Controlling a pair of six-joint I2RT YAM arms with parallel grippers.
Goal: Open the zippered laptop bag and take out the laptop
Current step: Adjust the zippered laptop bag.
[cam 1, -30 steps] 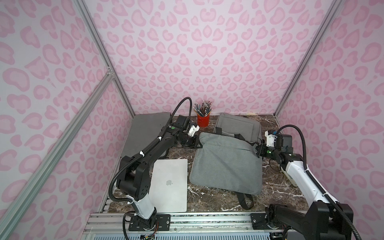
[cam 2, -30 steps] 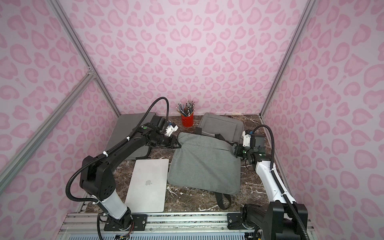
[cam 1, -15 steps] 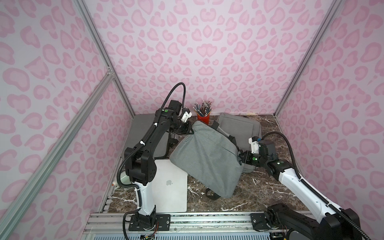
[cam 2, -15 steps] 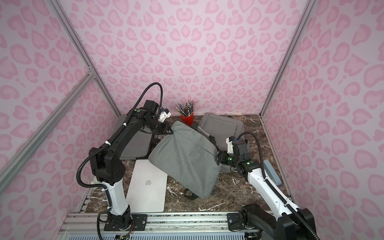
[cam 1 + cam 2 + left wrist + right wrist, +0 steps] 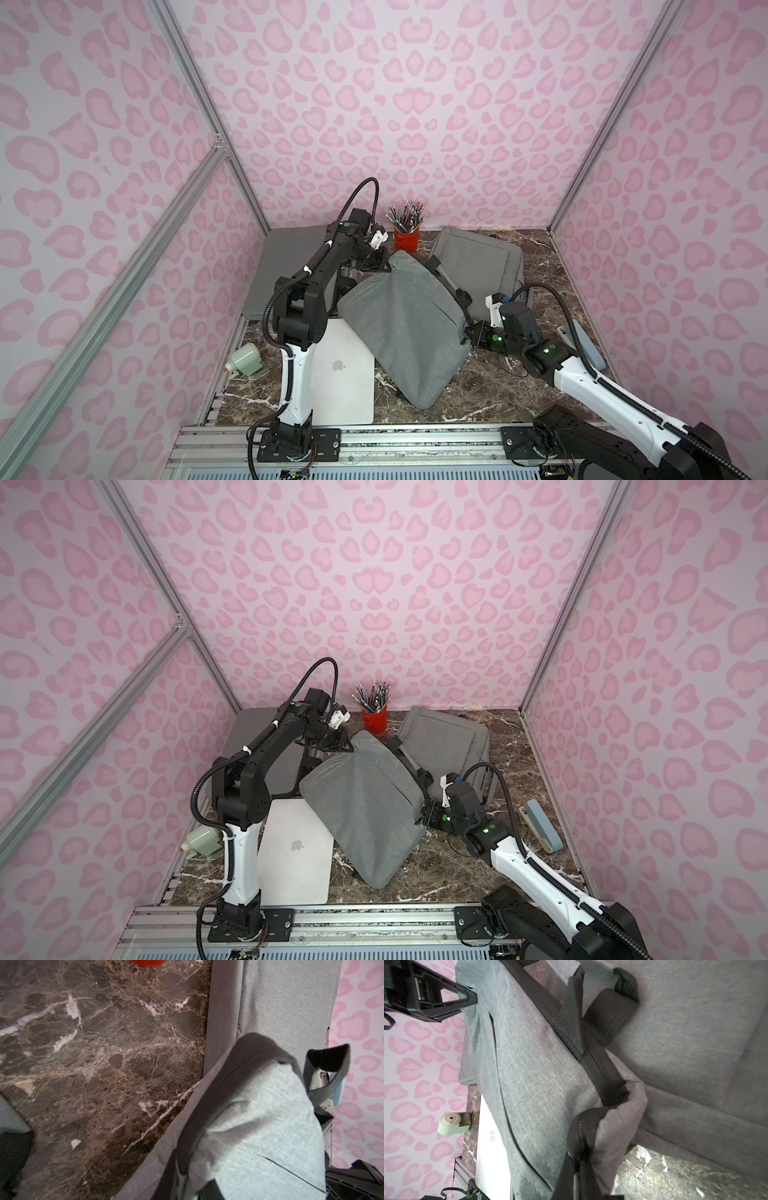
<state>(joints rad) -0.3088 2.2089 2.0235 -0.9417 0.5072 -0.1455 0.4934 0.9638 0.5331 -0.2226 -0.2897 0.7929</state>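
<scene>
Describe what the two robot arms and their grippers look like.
The left arm and right arm each have black joints, a white lower link, green lights and a ribbed black cable. The left gripper and right gripper are black, with white wrist mounts.

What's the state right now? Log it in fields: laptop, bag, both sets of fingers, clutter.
laptop: out of bag, closed, flat on table
bag: raised and tilted, overlapping the laptop's corner in both top views
left fingers: slightly open on bag's far corner
right fingers: shut on bag's right edge
clutter: second bag, pencil cup, grey pad
</scene>
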